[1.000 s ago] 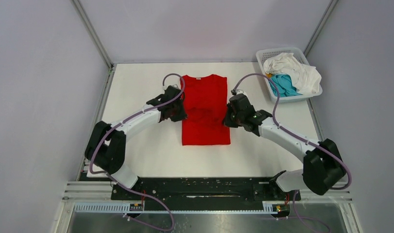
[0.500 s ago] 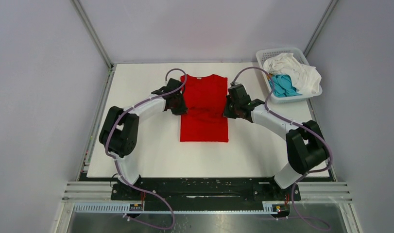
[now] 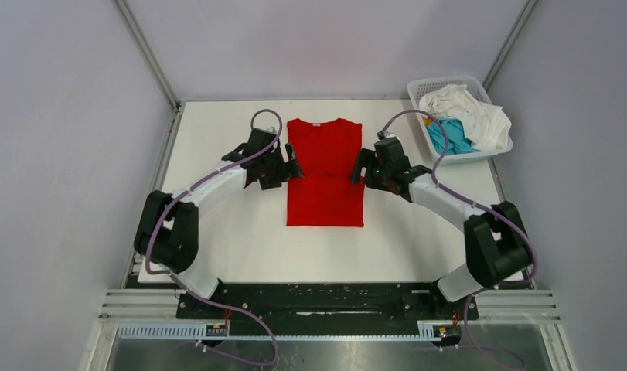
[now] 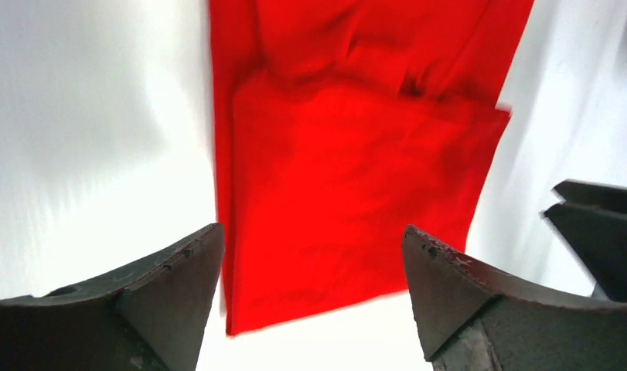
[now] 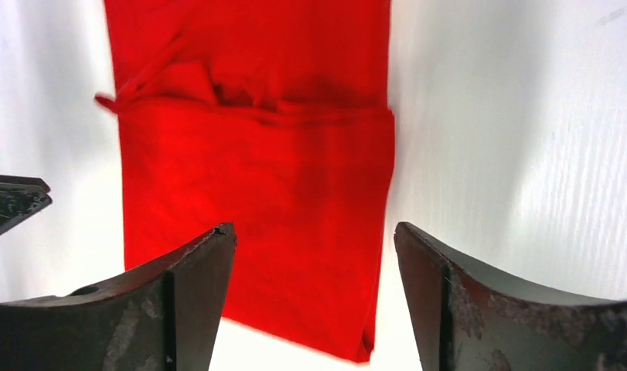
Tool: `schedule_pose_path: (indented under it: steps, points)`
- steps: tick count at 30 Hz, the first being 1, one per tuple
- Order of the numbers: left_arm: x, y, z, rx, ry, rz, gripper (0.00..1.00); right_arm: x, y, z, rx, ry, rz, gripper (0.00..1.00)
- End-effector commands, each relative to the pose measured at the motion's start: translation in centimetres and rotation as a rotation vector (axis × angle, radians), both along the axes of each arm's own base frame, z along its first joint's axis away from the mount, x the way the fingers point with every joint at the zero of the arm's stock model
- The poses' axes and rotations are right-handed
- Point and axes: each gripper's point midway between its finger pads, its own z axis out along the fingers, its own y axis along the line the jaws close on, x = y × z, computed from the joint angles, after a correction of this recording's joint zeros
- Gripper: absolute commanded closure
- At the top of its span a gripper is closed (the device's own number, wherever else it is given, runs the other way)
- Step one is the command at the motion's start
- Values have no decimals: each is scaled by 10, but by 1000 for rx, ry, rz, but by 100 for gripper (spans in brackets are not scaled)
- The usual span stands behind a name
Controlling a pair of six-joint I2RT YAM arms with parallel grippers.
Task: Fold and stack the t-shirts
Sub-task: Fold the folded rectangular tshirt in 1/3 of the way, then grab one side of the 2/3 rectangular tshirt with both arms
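Note:
The red t-shirt (image 3: 325,171) lies flat mid-table as a long narrow rectangle, its near part doubled over the chest with a wrinkled fold edge. My left gripper (image 3: 291,166) stands open just off its left edge, and my right gripper (image 3: 359,168) stands open just off its right edge. Neither holds any cloth. In the left wrist view the red t-shirt (image 4: 356,178) lies below the open left gripper (image 4: 314,255). The right wrist view has the red t-shirt (image 5: 256,178) under the open right gripper (image 5: 314,247). A white t-shirt (image 3: 468,104) and a teal one (image 3: 449,135) sit crumpled in the basket.
The white lattice basket (image 3: 418,86) stands at the table's far right corner. The white table (image 3: 217,139) is walled by grey panels and metal posts on three sides. A black rail with both arm bases runs along the near edge.
Both grippers have opened and let go of the red t-shirt. They have drawn slightly toward the table's far side. The shirt's near half now rests folded over itself.

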Motion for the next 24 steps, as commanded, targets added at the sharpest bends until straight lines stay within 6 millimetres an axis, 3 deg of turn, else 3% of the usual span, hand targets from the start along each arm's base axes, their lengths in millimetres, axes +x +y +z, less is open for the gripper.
schedule_pose_path:
  steps: [1, 5, 9, 15, 20, 24]
  points:
    - [-52, 7, 3, -61, 1, -41, 15, -44, -2, 12, 94, -17, 63, 16]
    - [-90, 20, -17, -50, 43, -21, 16, -91, -1, -12, 192, 78, 87, 19]
    - [-113, 18, -34, -66, 69, -24, 23, -117, 1, -29, 205, 128, 107, 22]
    - [-125, 2, -61, -63, 129, -57, 39, -125, 3, -46, 196, 188, 111, 37]
    - [-125, 1, -81, -31, 188, -54, 60, -122, 6, -61, 191, 216, 107, 49]
    - [-124, 1, -92, -15, 206, -47, 67, -125, 8, -73, 181, 250, 110, 54]
